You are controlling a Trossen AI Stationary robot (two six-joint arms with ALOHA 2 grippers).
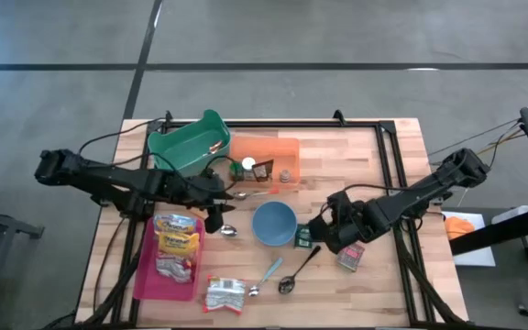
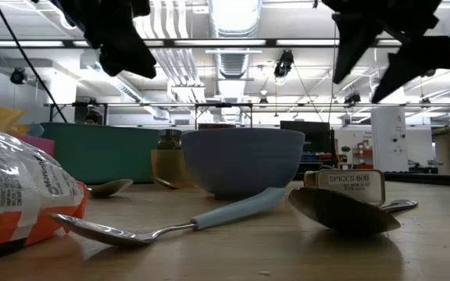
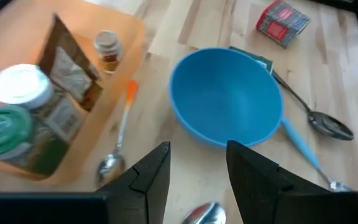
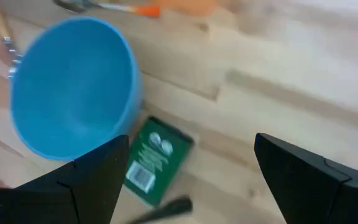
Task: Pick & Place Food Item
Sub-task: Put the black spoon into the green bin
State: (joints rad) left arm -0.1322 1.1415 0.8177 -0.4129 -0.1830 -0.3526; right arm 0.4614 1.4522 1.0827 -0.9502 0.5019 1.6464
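right pincer [image 4: 188, 180] wide open, empty, over green packet [image 4: 155, 158] by blue bowl [image 4: 73, 87] | packet looked light, flat, stiff; grab its long edges | left pincer [image 3: 197, 177] half open, empty

I count a bowl [image 1: 273, 223] mid-worktop [image 1: 365, 156]; a packet [image 1: 302, 237] touching its right side; a box [image 1: 351, 257] further right; two spoons [image 1: 298, 269] in front; a bin [image 1: 264, 158] of jars behind; a tray [image 1: 168, 258] of pouches at left.
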